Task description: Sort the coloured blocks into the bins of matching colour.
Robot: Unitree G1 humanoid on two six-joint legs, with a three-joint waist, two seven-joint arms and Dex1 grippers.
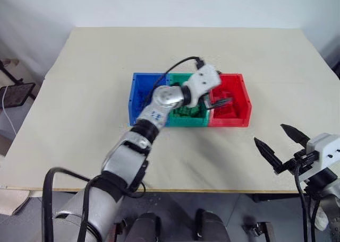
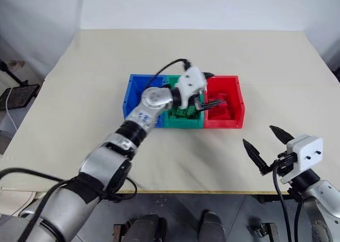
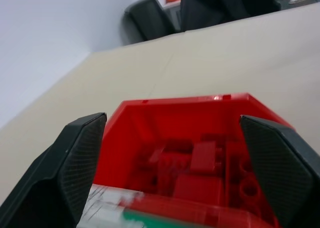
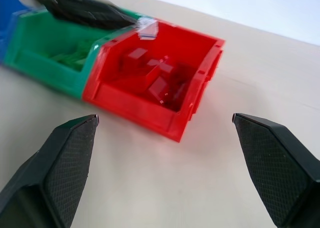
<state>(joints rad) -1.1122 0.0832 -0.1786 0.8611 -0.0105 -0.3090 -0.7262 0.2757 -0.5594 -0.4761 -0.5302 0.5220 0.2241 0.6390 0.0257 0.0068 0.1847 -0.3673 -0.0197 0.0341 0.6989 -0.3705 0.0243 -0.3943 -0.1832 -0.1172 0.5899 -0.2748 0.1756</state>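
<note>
Left gripper (image 1: 227, 100) over red bin (image 1: 240, 101), jaws wide and empty; right gripper (image 1: 280, 141) same but over bare table; red blocks (image 4: 157, 80) look light, rigid, slick—pinch flat sides.

the left arm (image 1: 159, 106) covers most of the green bin (image 1: 187, 117) and the near right corner of the blue bin (image 1: 142, 93), so what lies in the blue one cannot be told. the red blocks (image 3: 192, 163) are blurred, perhaps four or five. the right gripper (image 4: 165, 173) has its fingers fully in view.
</note>
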